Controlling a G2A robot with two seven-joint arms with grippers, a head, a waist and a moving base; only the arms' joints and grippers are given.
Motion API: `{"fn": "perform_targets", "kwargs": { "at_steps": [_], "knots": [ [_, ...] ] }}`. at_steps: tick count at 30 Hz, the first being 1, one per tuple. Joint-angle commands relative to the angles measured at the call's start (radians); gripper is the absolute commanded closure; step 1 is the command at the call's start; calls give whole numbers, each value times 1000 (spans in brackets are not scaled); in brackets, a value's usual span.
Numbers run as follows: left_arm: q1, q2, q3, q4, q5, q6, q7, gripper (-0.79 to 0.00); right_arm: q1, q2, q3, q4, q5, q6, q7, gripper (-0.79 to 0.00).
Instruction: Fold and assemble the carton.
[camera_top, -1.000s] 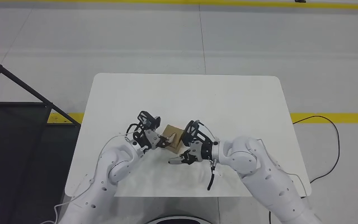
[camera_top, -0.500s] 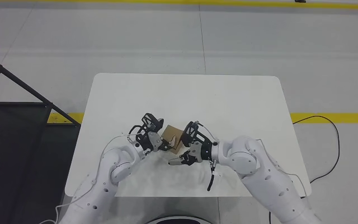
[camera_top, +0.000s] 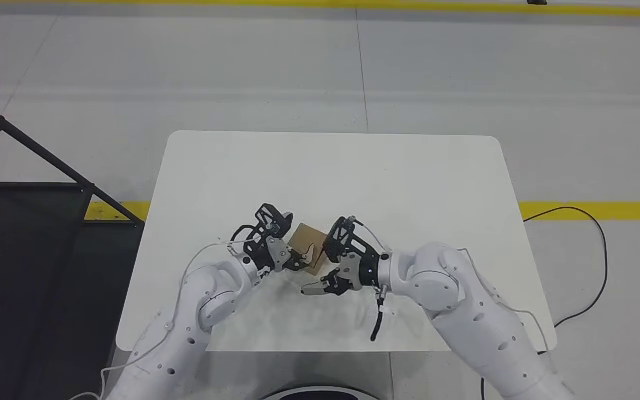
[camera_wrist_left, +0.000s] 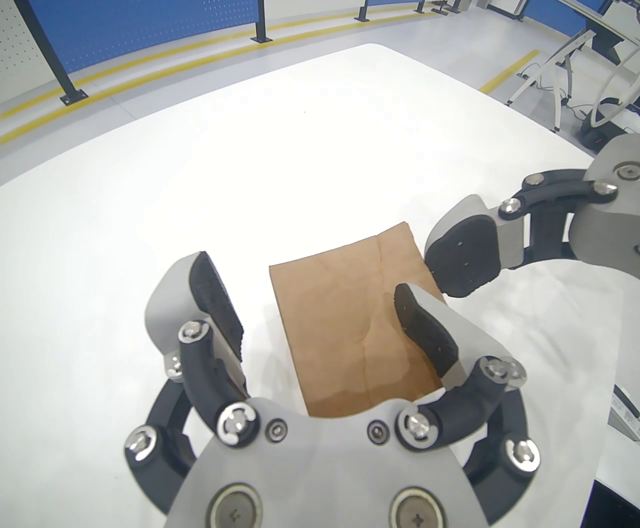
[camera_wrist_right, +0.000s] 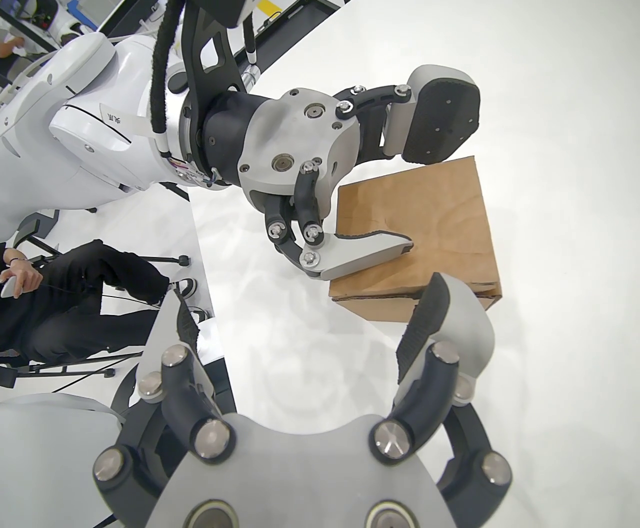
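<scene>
The carton (camera_top: 308, 247) lies mostly flat on the desk (camera_top: 420, 180) between the open left hand (camera_wrist_left: 315, 305), which is almost still over it, and the open right hand (camera_wrist_right: 307, 320), so the folding looks ready to start.

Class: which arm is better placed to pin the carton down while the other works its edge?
Left, probably. The left gripper is open over the carton, one finger lying across its top. The right gripper is open beside the carton's layered edge, better suited to work there.
</scene>
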Motion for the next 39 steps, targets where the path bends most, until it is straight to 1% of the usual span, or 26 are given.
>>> {"fn": "perform_targets", "kwargs": {
  "at_steps": [1, 12, 16, 22, 28, 36, 39],
  "knots": [
    [0, 0, 0, 0, -1, 1, -1, -785, -3, 1, 6, -4, -6, 2, -13, -785],
    [0, 1, -2, 1, -6, 2, 5, -785, -86, 20, 106, -68, 9, 10, -136, -785],
    [1, 1, -2, 1, -8, 5, 6, -785, -83, 18, 107, -57, 35, 12, -147, -785],
    [1, 1, -1, -1, -7, 7, 7, -785, -47, 4, 91, 18, 104, 17, -184, -785],
    [6, 2, -9, -4, -8, 9, 12, -785, -42, 1, 87, 38, 115, -2, -183, -785],
    [7, 3, -11, -4, -12, 10, 13, -785, -99, 14, 119, -3, 115, -61, -180, -785],
    [5, 3, -9, -2, -12, 7, 13, -785, -105, 16, 123, -6, 114, -62, -168, -785]
  ]
}}
